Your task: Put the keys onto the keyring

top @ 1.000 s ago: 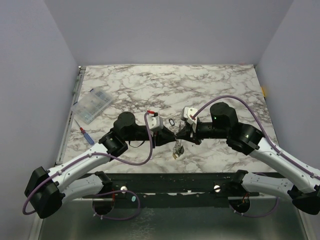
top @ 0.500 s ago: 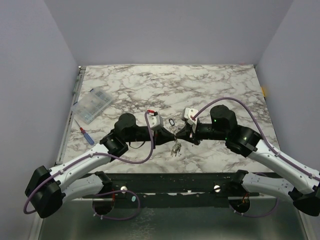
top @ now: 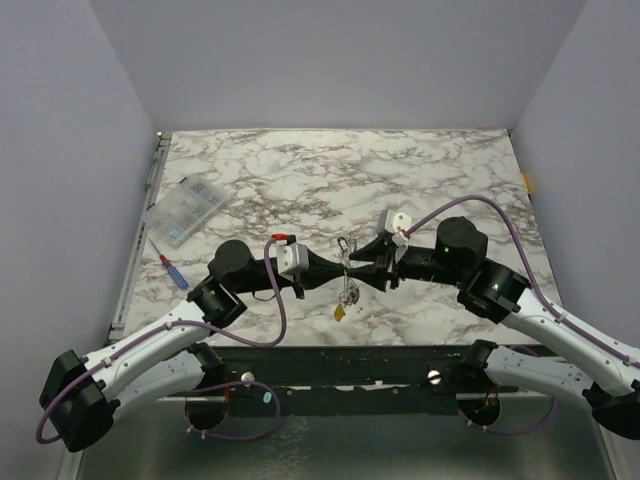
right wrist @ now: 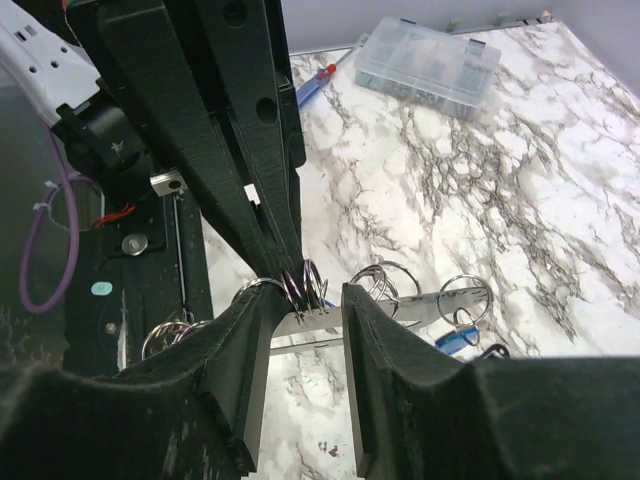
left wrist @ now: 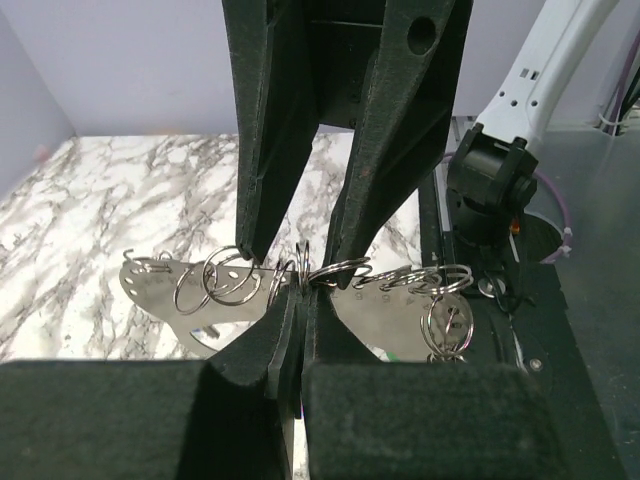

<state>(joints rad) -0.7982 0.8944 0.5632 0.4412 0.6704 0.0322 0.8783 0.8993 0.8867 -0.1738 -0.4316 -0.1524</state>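
Note:
A bunch of keys (top: 346,294) with a yellow head at the bottom hangs between my two gripper tips above the table's front middle. My left gripper (top: 333,268) is shut on a silvery ring (left wrist: 301,268) of that bunch. Several more rings sit on a flat silvery strip (left wrist: 160,285). My right gripper (top: 357,268) is open, its fingers (left wrist: 270,130) astride the left fingertips and the strip (right wrist: 420,306). A blue key head (right wrist: 455,336) hangs off one ring. A small dark loop (top: 343,245), the keyring, shows just behind the tips.
A clear compartment box (top: 183,212) stands at the far left, also in the right wrist view (right wrist: 430,60). A red-and-blue screwdriver (top: 172,271) lies near the left edge. Purple cables run along both arms.
Both arms have risen slightly. The key bunch still hangs between the two gripper tips.

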